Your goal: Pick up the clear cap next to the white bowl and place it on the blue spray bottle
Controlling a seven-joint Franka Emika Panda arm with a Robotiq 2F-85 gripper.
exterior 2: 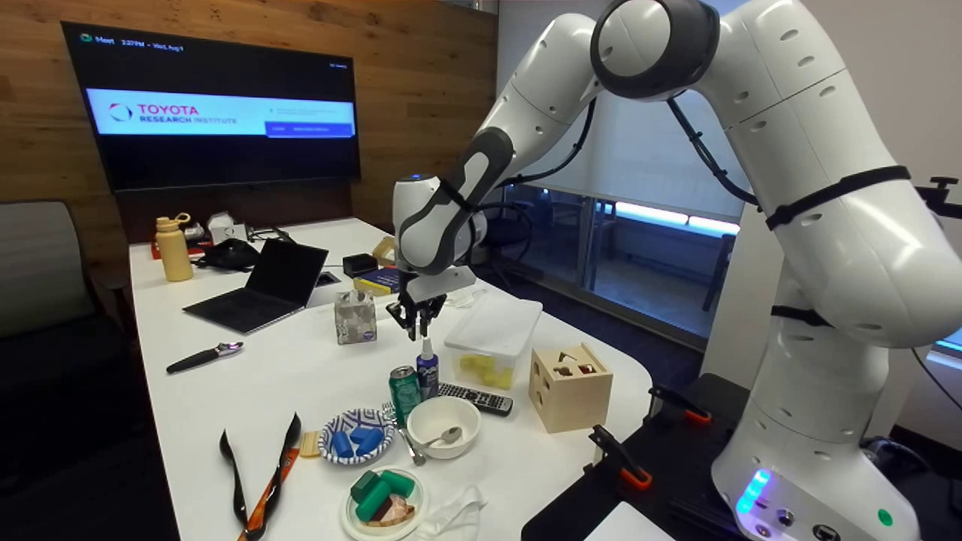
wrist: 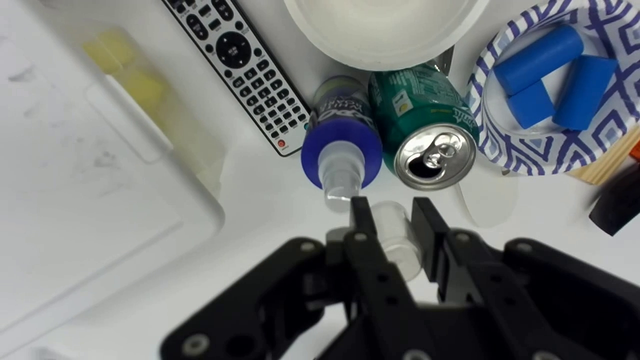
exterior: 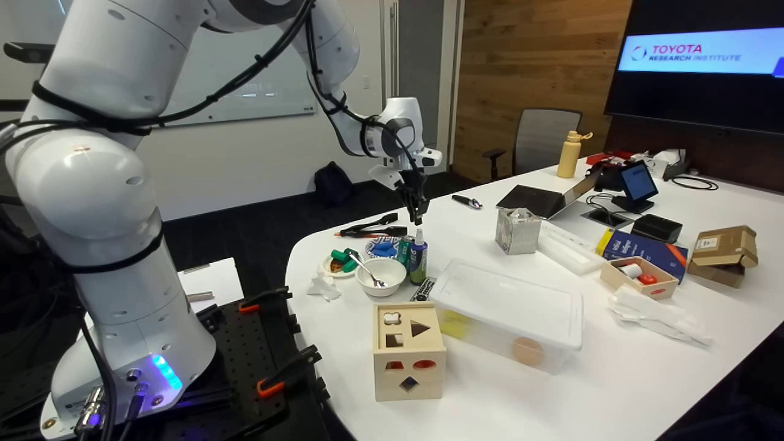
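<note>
Meeting room, wood-panelled wall (exterior: 539, 55) behind; white table (exterior 2: 316, 376) below, all entries placed by the spray bottle (wrist: 345, 131).

Item: clear cap (wrist: 392, 227), held upright off the table, just beside the top of the bottle and slightly higher. 
Item: gripper (wrist: 393, 204), jaws closed about the cap, one finger to each side; a firm pinch is judged likely, though the edges of the see-through plastic are poorly shown.

Progress, as judged: pick-up done, carry nearly done. Nozzle (wrist: 341, 165) of the bottle uncapped. Left to do: cap to be brought over the nozzle, lowered, seated and let go.

Neighbours: green can (wrist: 420, 110), just beside the bottle; remote (wrist: 245, 75), just beside the bottle on another side; white bowl (wrist: 385, 30), near the bottle, spoon (exterior 2: 451, 435) inside; plastic box (exterior: 508, 294), lidded, near the bottle; wooden cube (exterior: 409, 352), farther from the bottle than the remote.

Edges and room: table rim well apart from the bottle. Bare surface is shown between the bottle and the tissue box (exterior 2: 355, 317). Low sideways travel would be hemmed in by the can; above the bottle, only the gripper is seen. A small shift, then a straight descent, is called for; the nozzle could be knocked by the nearer finger if the cap were lowered off-centre.
</note>
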